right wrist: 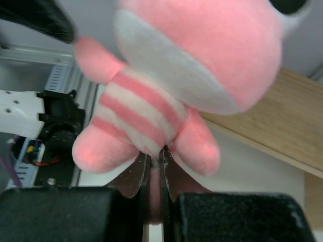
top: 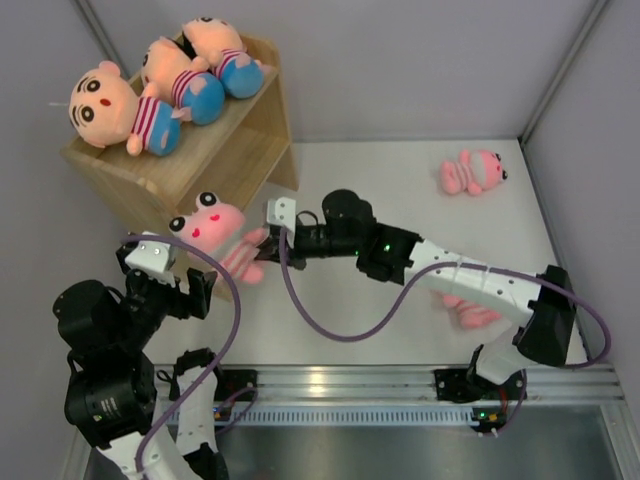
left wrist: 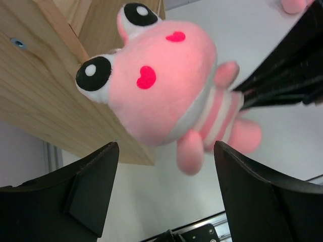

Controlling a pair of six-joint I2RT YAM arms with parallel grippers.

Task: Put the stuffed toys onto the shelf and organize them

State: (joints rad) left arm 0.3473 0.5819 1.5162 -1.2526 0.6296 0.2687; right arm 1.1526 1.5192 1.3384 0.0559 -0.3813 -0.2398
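The wooden shelf [top: 215, 140] stands at the far left, with three boy dolls [top: 108, 105] [top: 178, 78] [top: 225, 50] lying on its top. My right gripper [top: 262, 245] is shut on the bottom of a pink striped animal [top: 215, 230] and holds it by the shelf's open front. The right wrist view shows the jaws [right wrist: 154, 156] pinching fabric between its legs [right wrist: 202, 60]. My left gripper [top: 195, 290] is open just below it, and the toy [left wrist: 161, 85] hangs above its open fingers [left wrist: 165, 148]. A second pink animal [top: 472, 172] lies at the far right.
A third pink animal [top: 465, 310] lies on the table, partly under my right arm. The shelf's side panel [left wrist: 45, 96] is close to my left gripper and shows in the right wrist view [right wrist: 272, 126]. Grey walls enclose the table.
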